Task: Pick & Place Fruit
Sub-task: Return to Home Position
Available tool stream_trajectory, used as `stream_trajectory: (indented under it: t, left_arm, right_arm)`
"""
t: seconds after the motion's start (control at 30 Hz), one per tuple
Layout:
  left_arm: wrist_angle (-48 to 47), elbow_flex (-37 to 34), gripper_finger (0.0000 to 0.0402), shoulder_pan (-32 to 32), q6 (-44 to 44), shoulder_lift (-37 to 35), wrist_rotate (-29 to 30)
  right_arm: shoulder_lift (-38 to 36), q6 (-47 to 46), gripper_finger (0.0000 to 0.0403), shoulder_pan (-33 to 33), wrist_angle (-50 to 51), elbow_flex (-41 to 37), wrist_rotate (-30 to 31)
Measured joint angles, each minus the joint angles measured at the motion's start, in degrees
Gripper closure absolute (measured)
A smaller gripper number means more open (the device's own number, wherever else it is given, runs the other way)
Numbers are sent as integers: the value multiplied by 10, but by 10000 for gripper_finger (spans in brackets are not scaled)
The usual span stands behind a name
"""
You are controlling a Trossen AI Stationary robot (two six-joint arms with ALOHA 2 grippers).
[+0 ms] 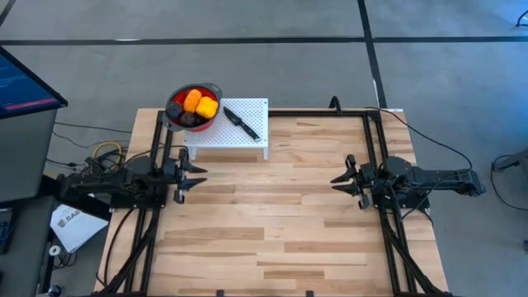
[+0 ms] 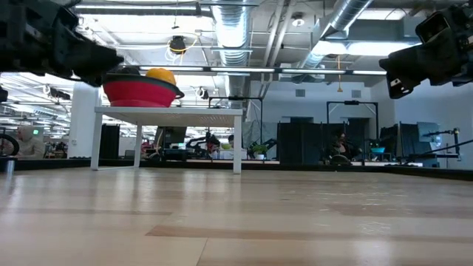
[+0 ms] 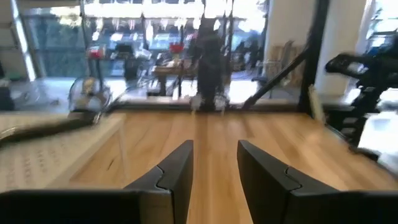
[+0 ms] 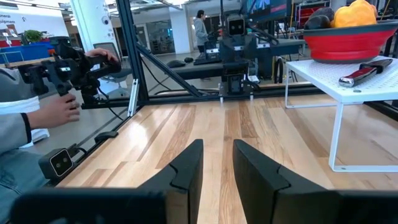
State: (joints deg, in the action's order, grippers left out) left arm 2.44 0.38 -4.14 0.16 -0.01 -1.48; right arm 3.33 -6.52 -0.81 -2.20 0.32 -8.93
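Both spread and empty: left gripper beside the shelf could clip it, spilling the fruit; right gripper well clear.

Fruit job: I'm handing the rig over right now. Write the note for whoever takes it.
Left tool: open, empty, over the left of the table.
Right tool: open, empty, over the table's right side.
Fruit: piled in the red colander on the white shelf; the knife lies beside it on the shelf.
Done: no fruit shows outside the colander.
Left: seemingly only parking both arms.
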Motion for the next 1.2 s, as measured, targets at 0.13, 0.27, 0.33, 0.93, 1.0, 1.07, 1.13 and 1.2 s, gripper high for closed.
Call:
stream_trajectory:
  t: [0.13,0.27,0.33,0.93,1.0,1.07,1.13,1.2]
  left_arm:
    - [-10,0,283,-4,-1,0,1]
    - [-11,0,283,4,-1,0,1]
    - [-12,0,283,7,0,0,1]
    - [3,0,283,8,22,0,-1]
    - [3,0,283,8,22,0,-1]
    - [5,0,283,8,22,0,-1]
    - [5,0,283,8,22,0,-1]
    - [5,0,283,8,22,0,-1]
  right_arm:
    - [0,0,321,0,0,0,0]
    - [0,0,321,0,0,0,0]
    - [0,0,321,0,0,0,0]
    - [0,0,321,0,0,0,0]
    - [0,0,321,0,0,0,0]
    - [0,0,321,0,0,0,0]
    - [0,0,321,0,0,0,0]
    - [0,0,321,0,0,0,0]
